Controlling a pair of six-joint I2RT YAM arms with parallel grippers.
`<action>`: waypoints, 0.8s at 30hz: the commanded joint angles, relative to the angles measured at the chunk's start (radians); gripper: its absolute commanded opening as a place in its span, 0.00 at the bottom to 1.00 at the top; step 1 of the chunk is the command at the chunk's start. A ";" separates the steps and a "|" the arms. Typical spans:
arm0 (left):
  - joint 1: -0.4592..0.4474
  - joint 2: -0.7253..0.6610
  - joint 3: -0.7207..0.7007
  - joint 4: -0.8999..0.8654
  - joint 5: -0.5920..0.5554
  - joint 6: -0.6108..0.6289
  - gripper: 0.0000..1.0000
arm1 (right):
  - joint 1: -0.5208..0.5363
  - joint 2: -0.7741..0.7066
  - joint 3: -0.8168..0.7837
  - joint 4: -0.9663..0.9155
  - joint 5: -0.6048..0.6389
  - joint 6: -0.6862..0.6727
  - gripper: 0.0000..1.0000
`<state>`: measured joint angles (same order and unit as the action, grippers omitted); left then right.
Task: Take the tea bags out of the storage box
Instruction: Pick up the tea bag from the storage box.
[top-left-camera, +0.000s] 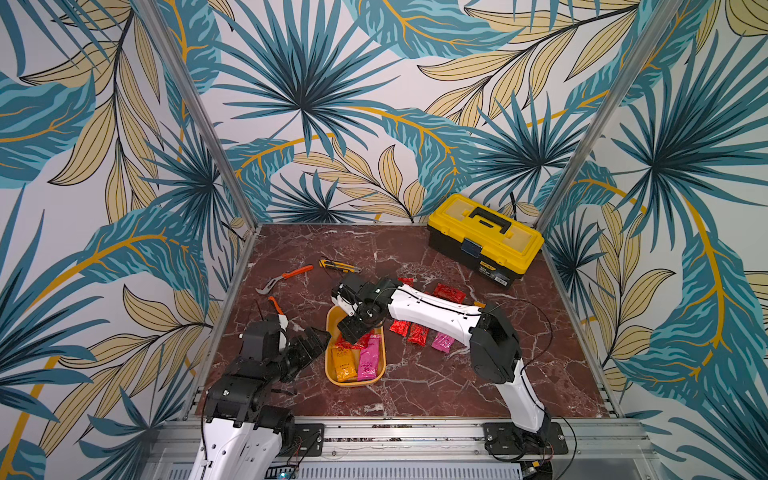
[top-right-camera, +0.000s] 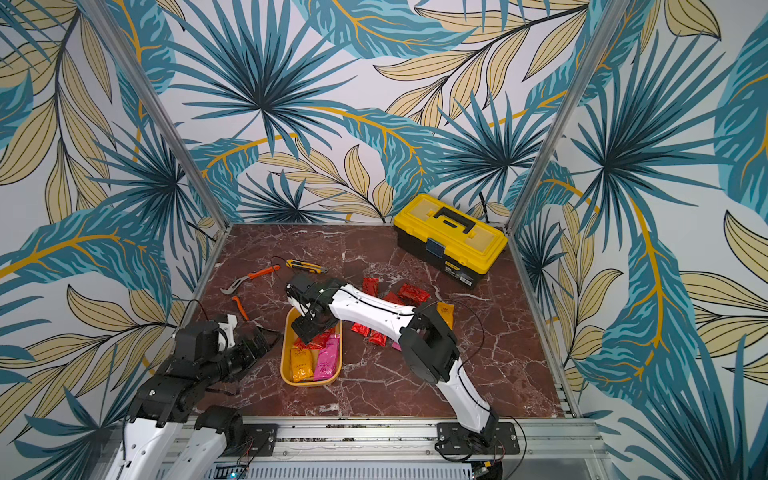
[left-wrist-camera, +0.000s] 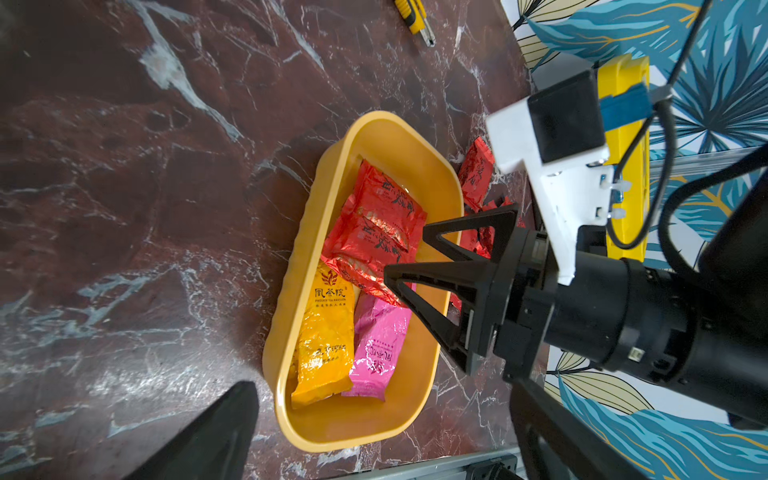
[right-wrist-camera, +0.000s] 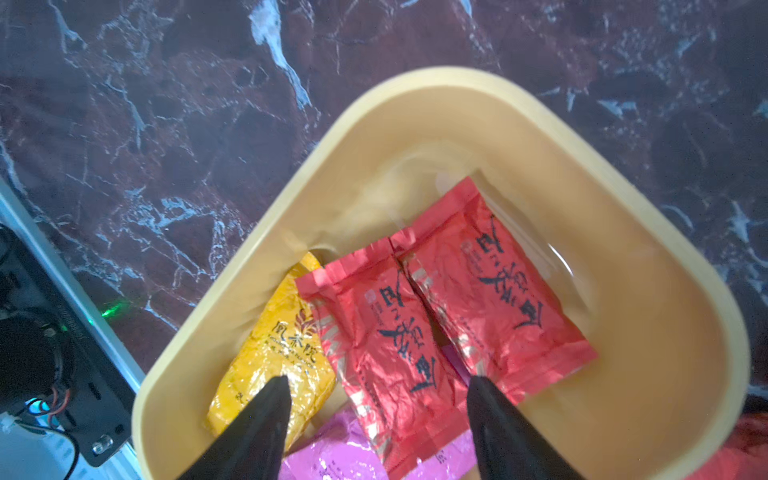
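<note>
The storage box is a mustard-yellow tray near the table's front. In it lie two red tea bags, an orange one and a pink one. My right gripper hangs open just over the red sachets, one finger on each side of the nearer red one, holding nothing. My left gripper stands wide open beside the tray's left side. More tea bags lie on the table to the right.
A yellow-lidded black toolbox stands at the back right. A yellow utility knife and orange-handled pliers lie behind the tray on the left. Loose red sachets, a pink one and an orange one lie under my right arm.
</note>
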<state>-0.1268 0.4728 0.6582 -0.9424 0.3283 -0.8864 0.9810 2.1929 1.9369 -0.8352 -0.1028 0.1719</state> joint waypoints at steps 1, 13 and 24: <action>0.010 -0.011 0.033 -0.040 -0.025 0.000 1.00 | 0.001 0.052 0.018 -0.015 -0.025 -0.044 0.72; 0.010 -0.011 0.029 -0.038 -0.024 -0.009 1.00 | 0.001 0.114 0.050 -0.039 -0.043 -0.055 0.72; 0.011 -0.011 0.008 -0.017 -0.009 -0.022 1.00 | 0.003 0.095 0.016 -0.053 -0.049 -0.051 0.63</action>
<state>-0.1268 0.4690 0.6598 -0.9691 0.3183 -0.9031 0.9810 2.2951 1.9671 -0.8623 -0.1394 0.1284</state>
